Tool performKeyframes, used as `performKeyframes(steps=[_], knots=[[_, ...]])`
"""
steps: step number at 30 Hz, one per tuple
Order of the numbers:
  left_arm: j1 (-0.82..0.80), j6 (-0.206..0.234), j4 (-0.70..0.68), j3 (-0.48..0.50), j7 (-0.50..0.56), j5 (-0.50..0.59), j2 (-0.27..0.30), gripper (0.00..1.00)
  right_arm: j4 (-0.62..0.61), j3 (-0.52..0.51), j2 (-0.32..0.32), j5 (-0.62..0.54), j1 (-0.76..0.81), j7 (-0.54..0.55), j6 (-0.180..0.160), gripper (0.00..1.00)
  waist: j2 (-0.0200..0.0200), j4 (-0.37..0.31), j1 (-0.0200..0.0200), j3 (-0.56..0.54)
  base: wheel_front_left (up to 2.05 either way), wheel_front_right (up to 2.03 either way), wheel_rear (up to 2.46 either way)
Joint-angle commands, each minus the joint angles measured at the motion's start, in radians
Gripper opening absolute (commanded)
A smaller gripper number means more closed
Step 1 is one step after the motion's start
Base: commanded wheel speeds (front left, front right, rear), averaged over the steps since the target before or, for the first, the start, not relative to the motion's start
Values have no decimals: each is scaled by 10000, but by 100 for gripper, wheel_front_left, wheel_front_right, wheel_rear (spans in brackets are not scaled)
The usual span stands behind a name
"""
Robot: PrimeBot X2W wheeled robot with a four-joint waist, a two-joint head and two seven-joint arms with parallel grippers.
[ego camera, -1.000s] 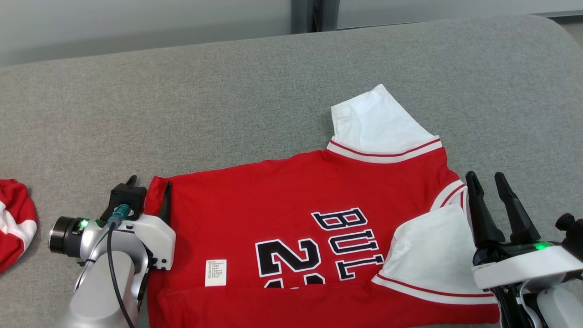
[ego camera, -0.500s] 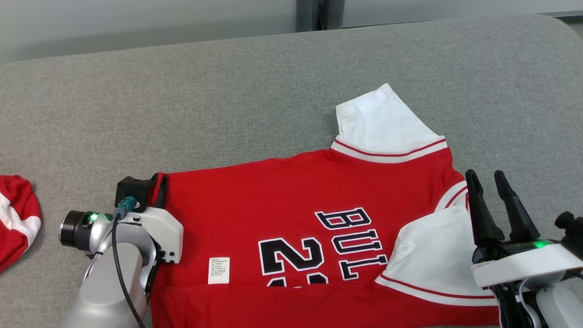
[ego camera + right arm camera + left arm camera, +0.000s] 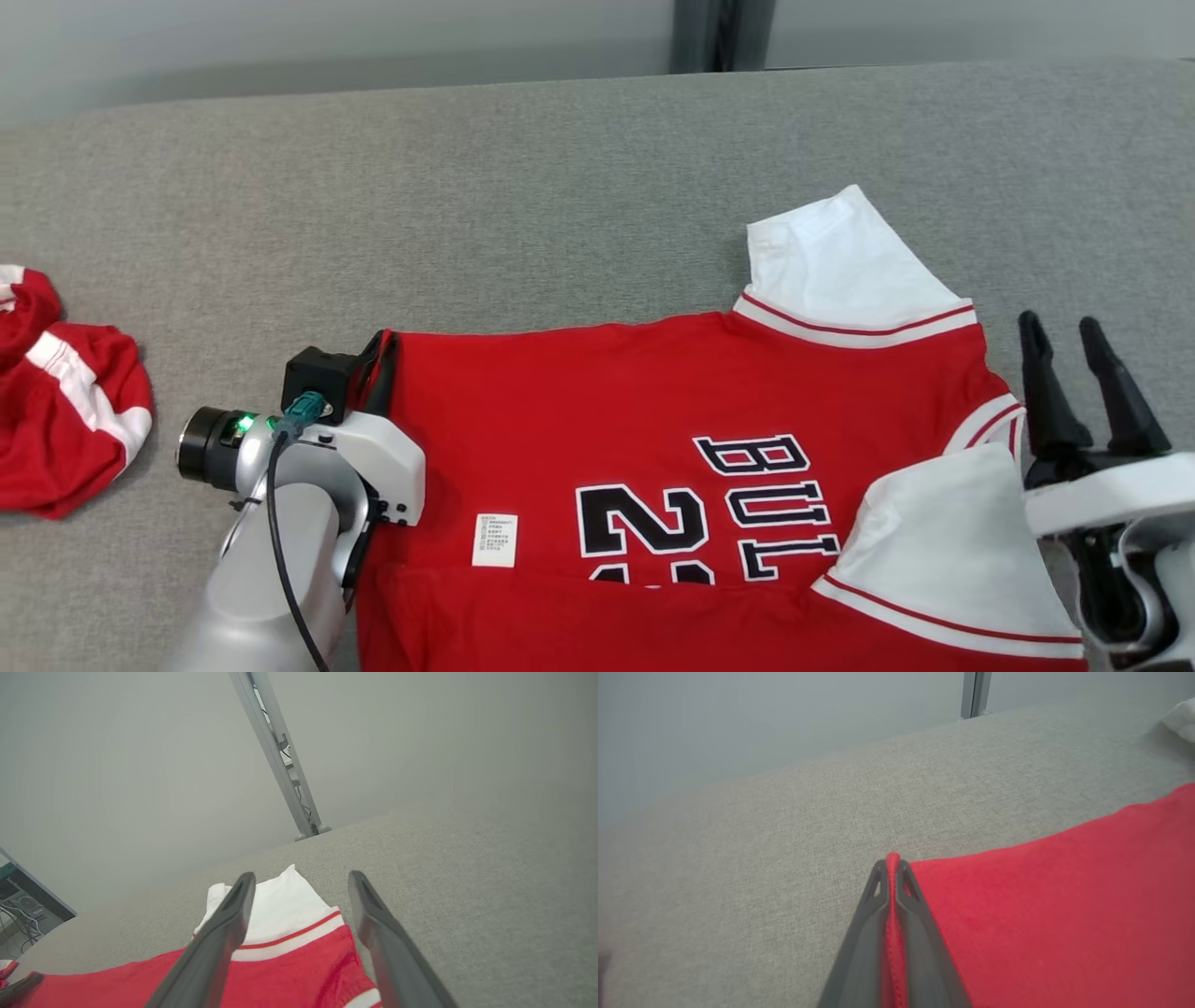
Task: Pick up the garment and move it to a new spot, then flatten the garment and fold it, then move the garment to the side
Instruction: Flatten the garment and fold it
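Observation:
A red jersey (image 3: 607, 401) with white sleeves and black lettering lies spread on the grey surface (image 3: 467, 205), its near hem folded over. My left gripper (image 3: 378, 364) is shut on the jersey's far left corner; in the left wrist view the red edge (image 3: 893, 905) is pinched between the two fingers of that gripper (image 3: 892, 865). My right gripper (image 3: 1064, 327) stands open just right of the jersey's near white sleeve (image 3: 943, 537), holding nothing. In the right wrist view the open gripper (image 3: 301, 879) frames the far white sleeve (image 3: 280, 907).
A second red and white garment (image 3: 56, 420) lies crumpled at the left edge of the surface. A grey wall and a metal post (image 3: 695, 37) stand behind the far edge. Bare grey fabric stretches beyond the jersey.
The whole head picture has shifted right, so the camera has moved. My left gripper has closed onto the jersey's far left corner and stays shut on it. The right gripper keeps its open pose.

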Motion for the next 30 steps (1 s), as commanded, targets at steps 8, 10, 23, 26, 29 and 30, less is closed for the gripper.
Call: performKeyframes(steps=[8,10,23,26,29,30], knots=[[352,-232,-1089,-545,-73,66,-368,0,1775,-221,-674,626,-2334,1463,5,100,0,1182,0,322,0,0,0],[351,-272,-1373,-777,-76,87,-442,0,2305,69,-960,438,-2938,1962,5,100,0,1457,0,473,0,0,0],[153,-122,-2826,-2288,-74,-500,-552,0,5633,1090,-1742,501,-5924,3663,5,100,0,2746,0,1378,0,0,0],[47,59,-3024,-2738,-59,-835,-555,0,6446,1160,-1832,628,-6522,3836,3,100,0,2938,0,1571,0,0,0],[-68,201,-3055,-3020,-59,-1054,-557,0,6908,1356,-1925,613,-6829,3994,5,100,0,3018,0,1636,0,0,0],[-112,239,-3056,-3101,-59,-1111,-558,0,7016,1439,-1942,628,-6906,4068,3,100,0,3035,0,1650,0,0,0]])
